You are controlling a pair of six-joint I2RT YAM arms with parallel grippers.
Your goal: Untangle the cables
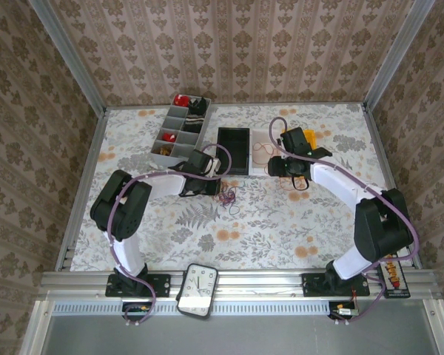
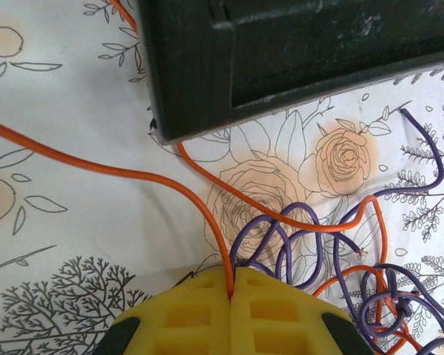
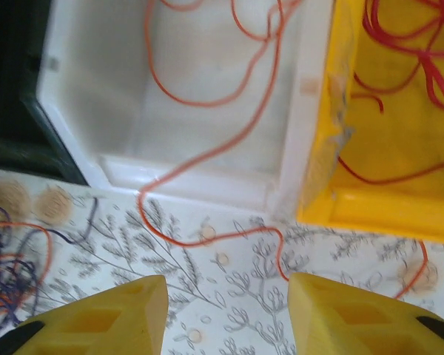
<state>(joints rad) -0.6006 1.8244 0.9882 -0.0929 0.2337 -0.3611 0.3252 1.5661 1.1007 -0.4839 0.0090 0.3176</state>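
The left hand (image 2: 231, 297) is clamped on the orange cable (image 2: 118, 171) just beside the black tray (image 2: 296, 59), with purple cables (image 2: 311, 244) tangled close by. Right of that tray, the right hand (image 3: 226, 314) hangs with its jaws apart.

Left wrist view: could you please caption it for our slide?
Shut left tool pinches an orange cable beside tangled purple cables, near a black tray.

Three bins (image 1: 233, 151), one divided tray (image 1: 179, 118), one white tray-like thing, two grippers (image 3: 226, 292).
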